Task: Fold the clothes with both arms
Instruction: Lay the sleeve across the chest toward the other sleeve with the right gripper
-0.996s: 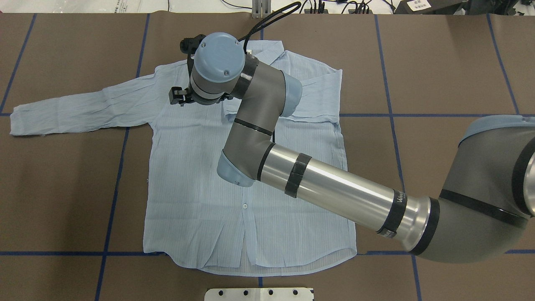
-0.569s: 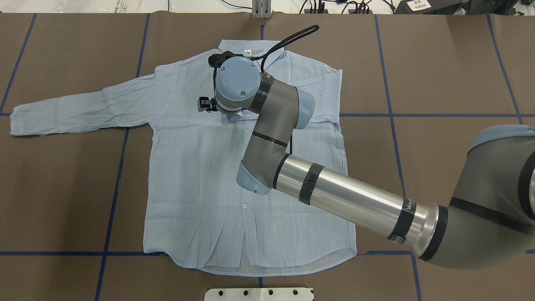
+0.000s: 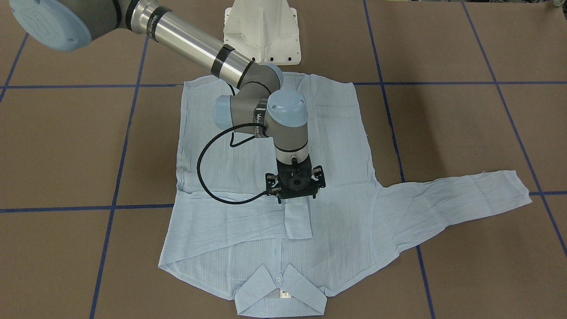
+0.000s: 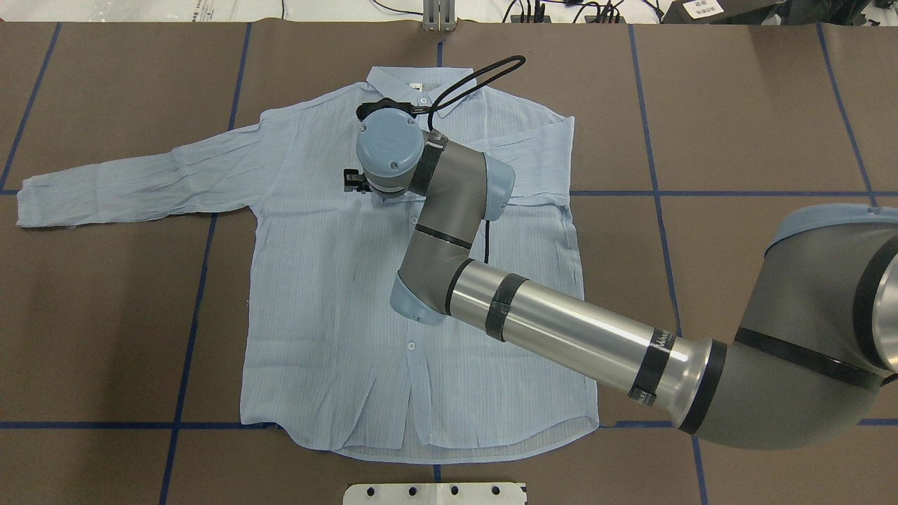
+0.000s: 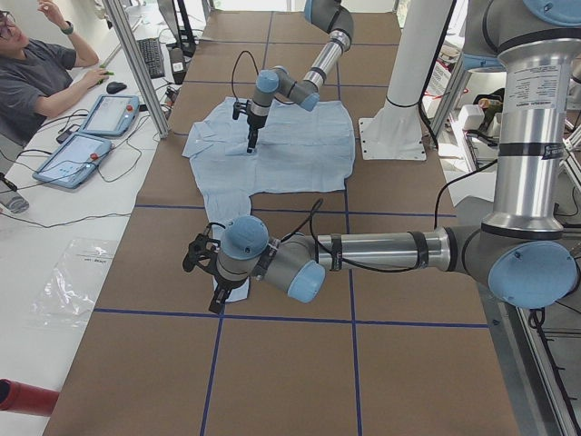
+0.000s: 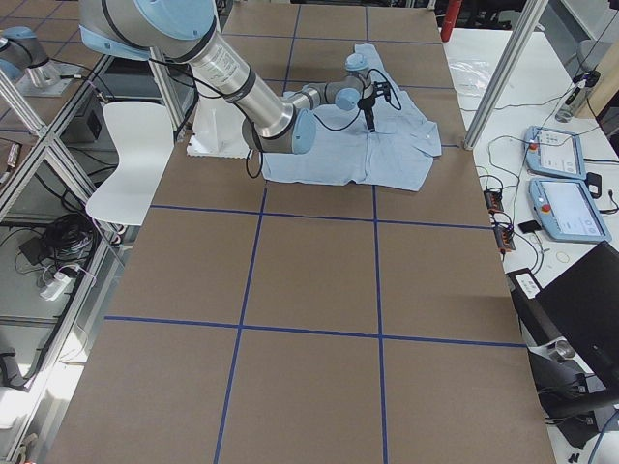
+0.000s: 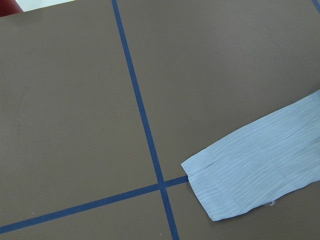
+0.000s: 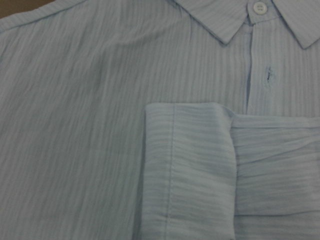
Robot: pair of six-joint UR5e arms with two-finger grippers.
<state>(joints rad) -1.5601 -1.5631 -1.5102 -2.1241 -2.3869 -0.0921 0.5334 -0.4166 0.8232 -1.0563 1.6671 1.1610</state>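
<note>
The shirt (image 4: 337, 301) is laid flat on the table (image 4: 736, 105). Its loose sleeve (image 4: 140, 184) is stretched out sideways. The cuff (image 7: 240, 185) is found near the left gripper (image 5: 218, 298), far from the right gripper (image 3: 295, 188). Whether either one is open cannot be told.
</note>
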